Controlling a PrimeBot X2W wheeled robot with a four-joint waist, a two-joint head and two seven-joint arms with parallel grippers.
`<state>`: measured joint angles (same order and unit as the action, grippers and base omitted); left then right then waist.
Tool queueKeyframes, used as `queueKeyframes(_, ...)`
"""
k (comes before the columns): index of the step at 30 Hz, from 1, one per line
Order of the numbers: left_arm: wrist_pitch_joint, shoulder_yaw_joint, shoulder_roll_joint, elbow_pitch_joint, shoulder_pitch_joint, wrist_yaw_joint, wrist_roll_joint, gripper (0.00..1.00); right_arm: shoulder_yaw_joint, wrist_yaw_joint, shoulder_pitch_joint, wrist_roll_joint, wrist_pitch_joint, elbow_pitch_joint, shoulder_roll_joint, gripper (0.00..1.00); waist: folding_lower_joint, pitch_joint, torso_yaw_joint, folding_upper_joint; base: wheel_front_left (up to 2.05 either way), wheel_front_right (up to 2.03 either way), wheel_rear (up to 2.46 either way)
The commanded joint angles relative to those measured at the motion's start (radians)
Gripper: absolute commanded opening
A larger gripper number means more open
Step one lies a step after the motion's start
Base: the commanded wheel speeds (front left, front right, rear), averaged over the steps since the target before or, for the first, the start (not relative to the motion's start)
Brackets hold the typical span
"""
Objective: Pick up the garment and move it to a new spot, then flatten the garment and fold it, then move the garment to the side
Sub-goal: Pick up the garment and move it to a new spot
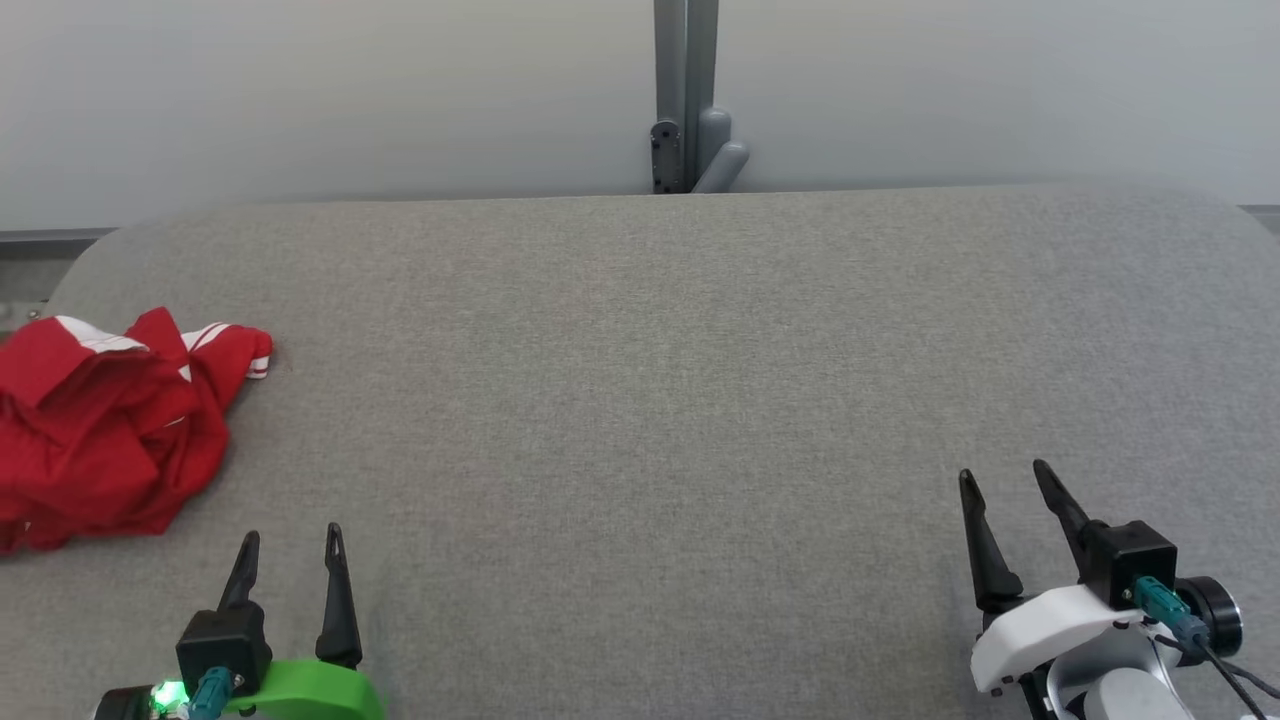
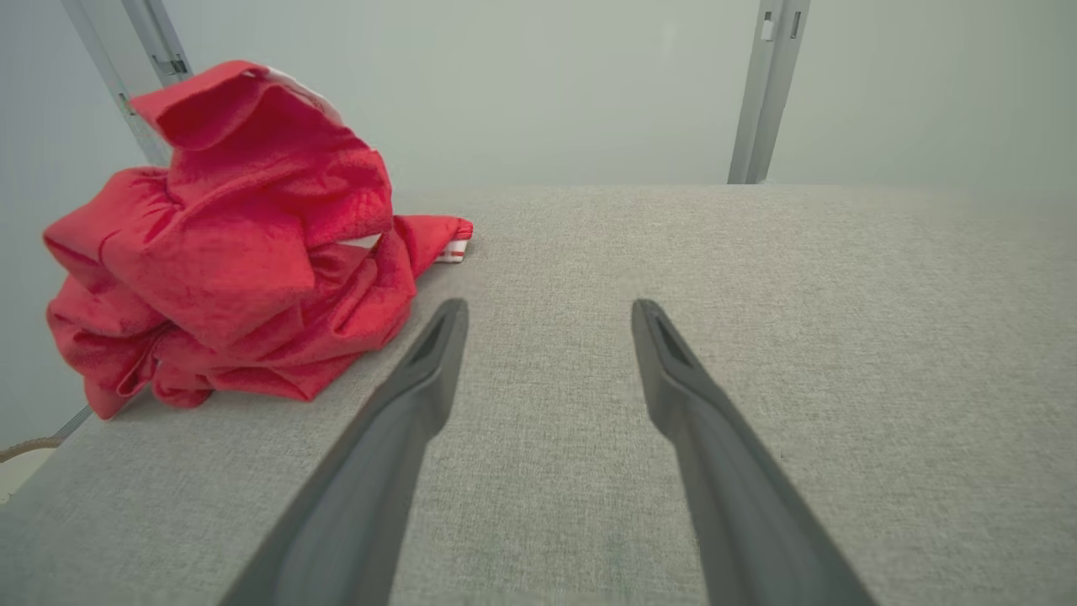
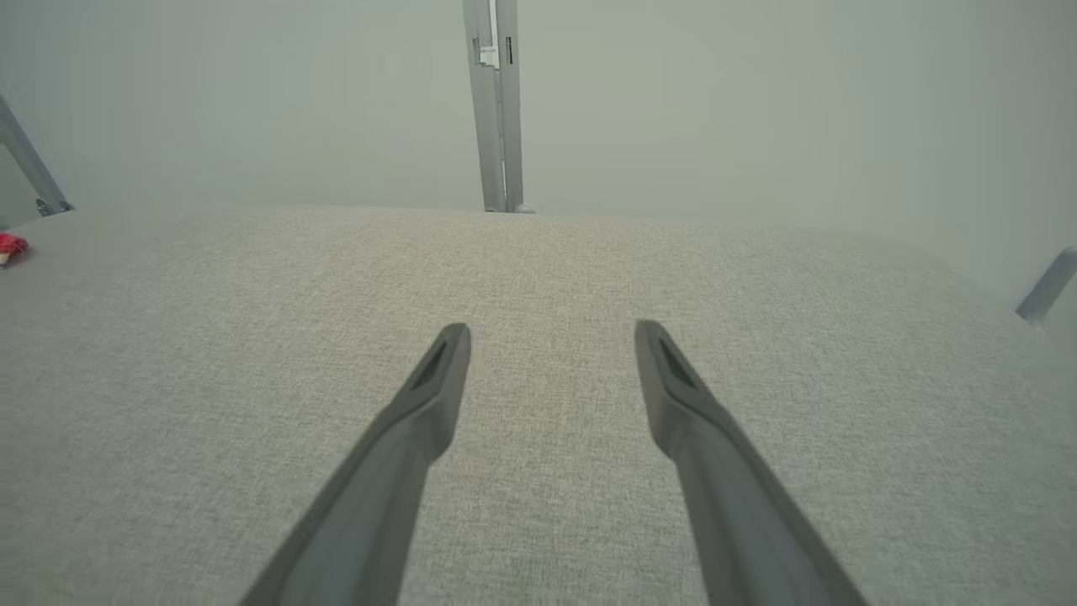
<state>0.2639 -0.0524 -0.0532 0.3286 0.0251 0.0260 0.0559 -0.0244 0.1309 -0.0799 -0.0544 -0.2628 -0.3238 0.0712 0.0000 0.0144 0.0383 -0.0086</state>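
We work over a wide grey bench (image 1: 640, 400), with the red garment (image 1: 110, 430) crumpled at its left edge. The pickup step looks not yet begun: our left end effector (image 1: 291, 535), near the heap, and right end effector (image 1: 1002, 472), well apart from it, gape wide, holding nothing. Next, we judge, the left one must reach onto a raised fold and close

Counted here: we are showing one crumpled red garment (image 1: 110, 430) at the left, one grey table (image 1: 640, 400), one upright post (image 1: 685, 90) at the far edge, and two grippers, the left gripper (image 1: 291, 532) and the right gripper (image 1: 1003, 470), each bearing two dark fingers (image 1: 337, 600), four altogether.
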Motion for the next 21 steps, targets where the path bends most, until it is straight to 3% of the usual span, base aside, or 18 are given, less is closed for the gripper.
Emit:
queueKeyframes(1,0.001,-0.001,-0.001,0.013,-0.02,0.005,0.005,1.0,0.007,0.0,0.015,-0.01,-0.003,-0.009,0.001,1.0,0.0,0.001,0.054,0.0086,0.0,0.0,0.0)
queueKeyframes(15,0.001,-0.041,0.001,0.04,-0.032,0.011,0.01,1.0,0.121,0.0,-0.032,-0.043,-0.003,-0.016,0.025,1.0,0.0,0.025,0.44,0.0086,0.0,0.0,0.0)
queueKeyframes(17,0.001,-0.052,0.001,0.044,-0.037,0.005,0.011,1.0,0.125,0.0,-0.033,-0.045,-0.003,-0.022,0.024,1.0,0.0,0.026,0.482,0.0086,0.0,0.0,0.0)
queueKeyframes(21,0.001,-0.086,0.001,0.036,-0.054,-0.013,0.031,1.0,0.156,0.0,-0.07,-0.037,-0.003,-0.037,0.021,1.0,0.0,0.048,0.5,0.0086,0.0,0.0,0.0)
